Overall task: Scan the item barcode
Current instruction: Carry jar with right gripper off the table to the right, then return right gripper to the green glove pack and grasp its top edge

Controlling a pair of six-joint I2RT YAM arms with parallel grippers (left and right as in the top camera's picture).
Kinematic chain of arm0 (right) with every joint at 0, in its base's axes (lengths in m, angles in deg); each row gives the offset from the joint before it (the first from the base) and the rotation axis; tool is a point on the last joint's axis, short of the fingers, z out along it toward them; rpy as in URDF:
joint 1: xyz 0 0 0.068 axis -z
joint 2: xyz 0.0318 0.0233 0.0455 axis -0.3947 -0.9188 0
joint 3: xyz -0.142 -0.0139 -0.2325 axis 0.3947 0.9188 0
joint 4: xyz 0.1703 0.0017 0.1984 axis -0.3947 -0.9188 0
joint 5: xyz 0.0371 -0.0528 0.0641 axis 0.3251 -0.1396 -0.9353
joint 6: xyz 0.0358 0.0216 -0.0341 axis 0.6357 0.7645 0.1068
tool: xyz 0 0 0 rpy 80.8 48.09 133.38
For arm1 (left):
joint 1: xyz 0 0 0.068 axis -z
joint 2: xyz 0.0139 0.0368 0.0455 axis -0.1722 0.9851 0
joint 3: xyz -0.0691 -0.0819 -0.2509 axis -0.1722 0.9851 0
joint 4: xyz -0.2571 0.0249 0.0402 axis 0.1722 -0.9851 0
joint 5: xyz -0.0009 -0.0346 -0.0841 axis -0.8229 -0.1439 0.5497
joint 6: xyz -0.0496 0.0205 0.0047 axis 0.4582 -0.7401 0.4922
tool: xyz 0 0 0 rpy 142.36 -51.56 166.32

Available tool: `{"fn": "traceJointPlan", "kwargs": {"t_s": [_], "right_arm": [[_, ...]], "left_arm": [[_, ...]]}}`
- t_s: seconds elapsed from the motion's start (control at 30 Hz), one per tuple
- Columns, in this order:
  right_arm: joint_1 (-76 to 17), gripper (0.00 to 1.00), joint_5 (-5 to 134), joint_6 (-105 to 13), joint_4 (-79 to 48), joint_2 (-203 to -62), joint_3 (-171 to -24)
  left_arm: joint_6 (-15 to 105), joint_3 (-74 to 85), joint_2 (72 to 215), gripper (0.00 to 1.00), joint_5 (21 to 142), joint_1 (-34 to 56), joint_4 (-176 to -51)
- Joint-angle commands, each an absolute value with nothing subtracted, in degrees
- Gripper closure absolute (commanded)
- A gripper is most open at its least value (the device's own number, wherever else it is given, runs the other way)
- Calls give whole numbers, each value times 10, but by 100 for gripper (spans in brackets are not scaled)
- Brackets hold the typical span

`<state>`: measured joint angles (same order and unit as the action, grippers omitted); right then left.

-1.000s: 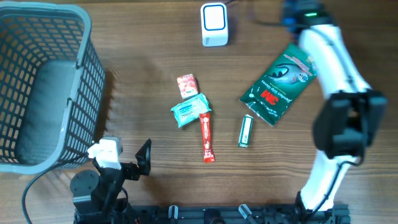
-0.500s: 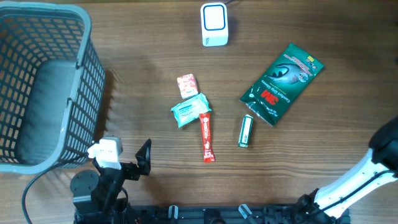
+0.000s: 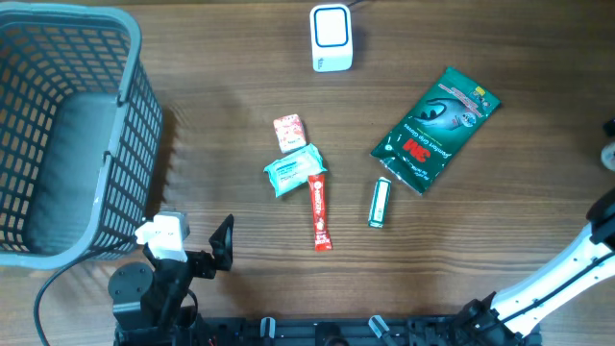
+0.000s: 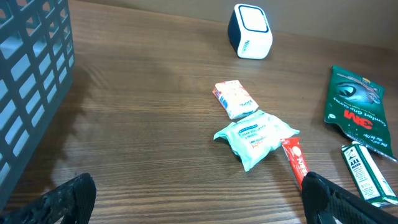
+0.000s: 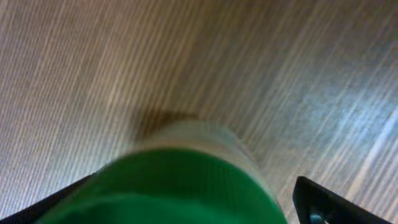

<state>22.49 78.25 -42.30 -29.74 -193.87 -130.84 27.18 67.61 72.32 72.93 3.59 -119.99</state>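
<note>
Scanner [image 3: 332,38] — near table's [image 3: 480,250] far edge

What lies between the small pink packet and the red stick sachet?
The pale teal packet lies there, between the pink packet and the red sachet, as the overhead view shows.

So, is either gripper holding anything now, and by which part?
Left gripper: nothing. Right gripper: nothing; a blurred green object fills its view.
</note>
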Motion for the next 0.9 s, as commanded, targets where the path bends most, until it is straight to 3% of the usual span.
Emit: {"fn": "traceJointPlan", "kwargs": {"t_s": [0.0, 0.27, 0.47, 0.67, 0.87], "right_arm": [[234, 0, 738, -409, -316, -1901, -1371], [204, 0, 532, -327, -354, -1755, -1389], [119, 0, 504, -296, -461, -1721, -1387], [-44, 0, 513, -314, -464, -1722, -1320], [-213, 1, 677, -263, -418, -1744, -1237]], "left_arm": [[263, 681, 722, 0, 738, 33, -1200], [263, 681, 722, 0, 738, 33, -1200], [263, 681, 722, 0, 738, 33, -1200], [263, 681, 722, 0, 738, 33, -1200], [263, 681, 722, 0, 738, 33, -1200]]}}
